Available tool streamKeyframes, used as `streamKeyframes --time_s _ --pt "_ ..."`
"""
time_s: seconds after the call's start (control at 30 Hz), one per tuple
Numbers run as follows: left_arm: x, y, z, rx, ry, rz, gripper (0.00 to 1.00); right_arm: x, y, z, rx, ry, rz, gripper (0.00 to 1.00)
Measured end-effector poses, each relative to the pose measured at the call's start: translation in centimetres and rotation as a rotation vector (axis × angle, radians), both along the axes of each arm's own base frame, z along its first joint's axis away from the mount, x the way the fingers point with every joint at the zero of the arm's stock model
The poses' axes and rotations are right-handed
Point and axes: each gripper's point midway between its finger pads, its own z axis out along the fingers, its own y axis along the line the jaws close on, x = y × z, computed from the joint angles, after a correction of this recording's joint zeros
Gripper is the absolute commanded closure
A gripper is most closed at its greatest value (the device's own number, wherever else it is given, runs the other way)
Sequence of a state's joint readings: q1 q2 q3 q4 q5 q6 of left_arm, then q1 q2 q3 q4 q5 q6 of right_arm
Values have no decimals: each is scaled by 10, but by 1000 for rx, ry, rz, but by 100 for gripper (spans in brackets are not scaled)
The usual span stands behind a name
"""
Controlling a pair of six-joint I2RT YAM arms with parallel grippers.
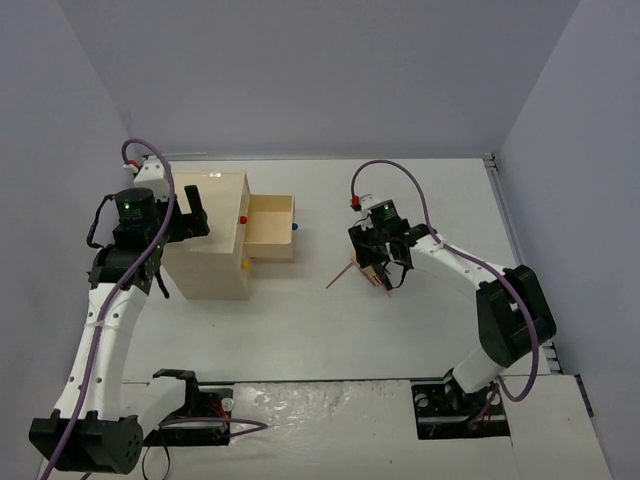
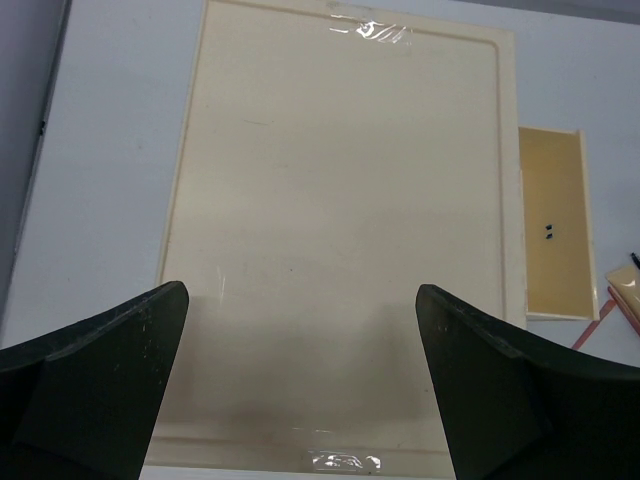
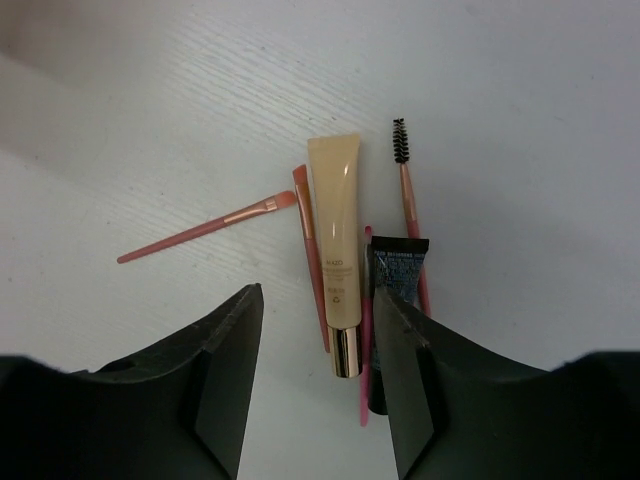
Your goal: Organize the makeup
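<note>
The right claw [image 3: 318,300] hangs spread just above the desk [image 3: 500,100] with the cream tube [image 3: 335,230] lying lengthwise in its gap, apparently untouched and crowded by pink brushes [image 3: 200,232] and a dark tube [image 3: 397,265]. This looks like the pick-up step: lower, pinch the tube alone, then carry it to the open drawer [image 1: 270,228] of the cream box [image 1: 210,240], where the left claw [image 2: 300,330] hovers, also spread.

The white counter [image 1: 330,325] carries a cream box [image 1: 212,262], its drawer [image 1: 271,228] open. To its right lies a cluster — beige tube [image 3: 337,250], dark tube [image 3: 398,268], pink brushes [image 3: 205,230], spoolie [image 3: 404,170].
</note>
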State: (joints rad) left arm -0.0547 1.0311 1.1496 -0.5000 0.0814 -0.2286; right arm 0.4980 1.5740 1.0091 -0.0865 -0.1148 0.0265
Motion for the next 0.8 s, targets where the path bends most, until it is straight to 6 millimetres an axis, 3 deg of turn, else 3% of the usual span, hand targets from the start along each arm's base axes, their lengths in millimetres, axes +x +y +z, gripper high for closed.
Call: streamKeyframes --time_s 0.13,0.4,0.8 --pt "-10 8 9 29 -56 25 3 -2 -4 -17 -21 45 -41 60" --pt "-25 16 6 53 -84 59 3 -4 -10 -47 -71 109 -71 65" --pt "-22 17 3 55 -72 64 3 -5 -13 -58 -100 127 -77 69"
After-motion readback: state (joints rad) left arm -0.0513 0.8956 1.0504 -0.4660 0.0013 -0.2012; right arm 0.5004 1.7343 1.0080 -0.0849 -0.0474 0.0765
